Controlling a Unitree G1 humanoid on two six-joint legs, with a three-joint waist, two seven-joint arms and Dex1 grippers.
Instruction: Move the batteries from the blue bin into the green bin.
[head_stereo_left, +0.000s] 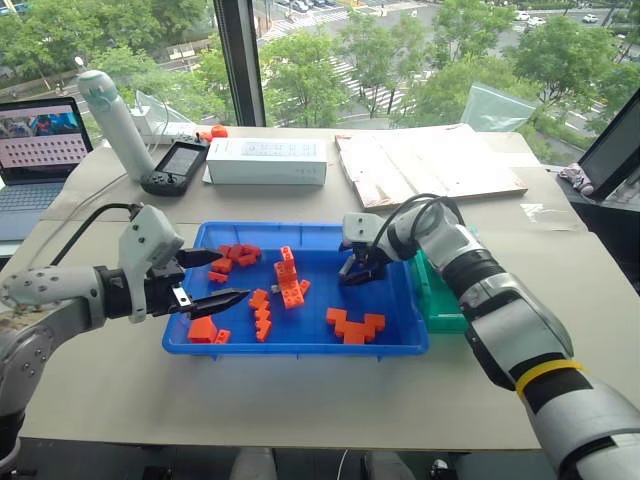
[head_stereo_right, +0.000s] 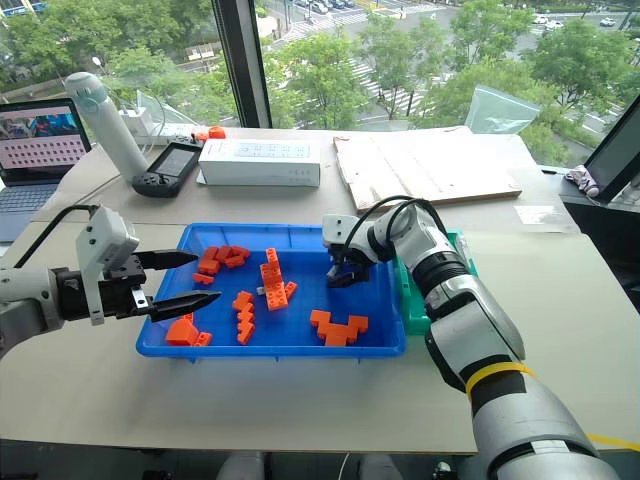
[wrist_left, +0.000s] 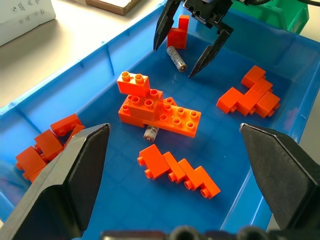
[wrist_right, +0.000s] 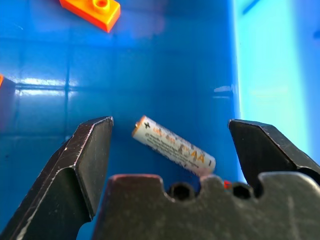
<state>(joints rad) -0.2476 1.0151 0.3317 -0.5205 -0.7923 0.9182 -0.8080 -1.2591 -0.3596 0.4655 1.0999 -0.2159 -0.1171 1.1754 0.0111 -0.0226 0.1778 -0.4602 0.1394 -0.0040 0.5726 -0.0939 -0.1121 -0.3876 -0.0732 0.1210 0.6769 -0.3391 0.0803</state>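
Right gripper (wrist_left: 192, 47) jaws spread wide, tips down inside the blue bin (head_stereo_left: 300, 342) near its far right part, straddling a battery (wrist_right: 173, 150) lying flat on the bin floor, not pinched. Second battery (wrist_left: 150, 132) pokes out under the orange bricks (wrist_left: 160, 110) mid-bin. Left gripper (head_stereo_left: 205, 278) jaws spread, empty, over the bin's left edge. Green bin (head_stereo_left: 437, 300) touching the blue bin's right side, mid-counter.
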